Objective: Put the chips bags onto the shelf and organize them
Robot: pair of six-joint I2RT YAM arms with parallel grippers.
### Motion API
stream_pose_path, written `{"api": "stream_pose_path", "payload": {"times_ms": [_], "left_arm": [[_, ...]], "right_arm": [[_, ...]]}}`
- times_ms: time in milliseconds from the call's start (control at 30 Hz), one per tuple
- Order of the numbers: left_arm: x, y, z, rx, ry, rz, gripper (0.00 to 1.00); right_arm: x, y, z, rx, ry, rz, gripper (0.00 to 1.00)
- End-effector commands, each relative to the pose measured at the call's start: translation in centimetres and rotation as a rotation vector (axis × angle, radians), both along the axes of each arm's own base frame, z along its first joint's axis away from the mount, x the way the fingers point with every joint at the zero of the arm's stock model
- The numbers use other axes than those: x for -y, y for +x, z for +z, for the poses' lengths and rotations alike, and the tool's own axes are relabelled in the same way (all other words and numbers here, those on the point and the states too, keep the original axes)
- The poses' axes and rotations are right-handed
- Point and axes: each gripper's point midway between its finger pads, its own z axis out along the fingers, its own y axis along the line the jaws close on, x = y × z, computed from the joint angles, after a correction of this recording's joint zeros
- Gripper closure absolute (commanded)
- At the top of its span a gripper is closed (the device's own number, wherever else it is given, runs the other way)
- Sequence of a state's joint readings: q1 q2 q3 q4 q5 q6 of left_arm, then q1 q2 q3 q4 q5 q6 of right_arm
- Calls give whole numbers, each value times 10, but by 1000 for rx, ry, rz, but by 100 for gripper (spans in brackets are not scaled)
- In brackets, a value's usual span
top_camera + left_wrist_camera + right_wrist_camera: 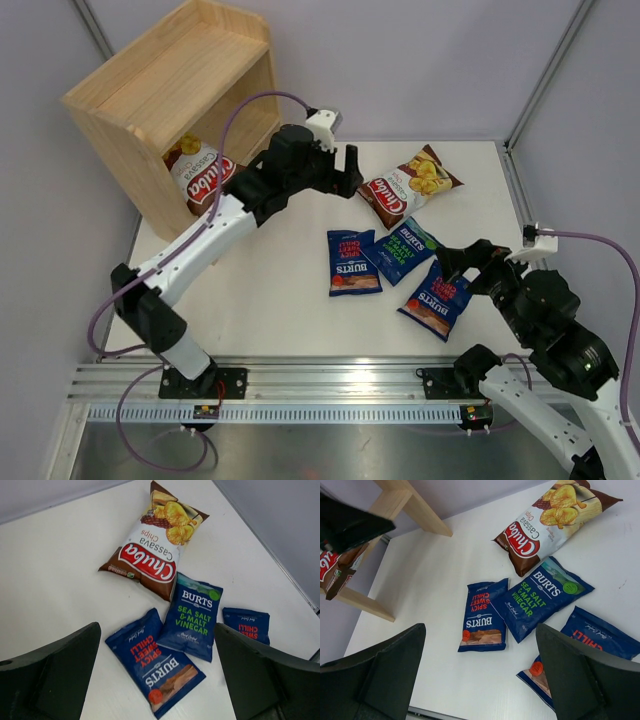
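The wooden shelf (pixel 170 100) stands at the back left, and one Chuba bag (pixel 200 175) stands upright in its lower tier. A second Chuba bag (pixel 410 185) lies flat on the table. Three blue Burts bags lie in front of it. They are a spicy sweet chilli bag (pixel 352 262), a sea salt and vinegar bag (pixel 405 250) overlapping its edge, and another chilli bag (pixel 437 300). My left gripper (pixel 350 170) is open and empty, held above the table between the shelf and the flat Chuba bag (pixel 150 555). My right gripper (pixel 455 262) is open and empty above the right-hand Burts bags (pixel 540 597).
The white table (pixel 270 310) ends at a metal rail along the near edge. Grey walls close in the back and the right side. The left arm's cable loops up in front of the shelf opening.
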State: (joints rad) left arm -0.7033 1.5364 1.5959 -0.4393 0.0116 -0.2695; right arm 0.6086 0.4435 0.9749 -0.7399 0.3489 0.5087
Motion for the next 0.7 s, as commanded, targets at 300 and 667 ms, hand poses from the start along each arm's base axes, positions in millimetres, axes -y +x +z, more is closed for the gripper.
{"api": "stream_pose_path", "payload": {"times_ms": [300,667], "left_arm": [[98,112,4,150,-32,-93,1],[126,213,-98,58,-201,-98,1]], "right_arm": [[6,-23,-1,21,-16,62,1],[-10,-28,-13,11,31,138,1]]}}
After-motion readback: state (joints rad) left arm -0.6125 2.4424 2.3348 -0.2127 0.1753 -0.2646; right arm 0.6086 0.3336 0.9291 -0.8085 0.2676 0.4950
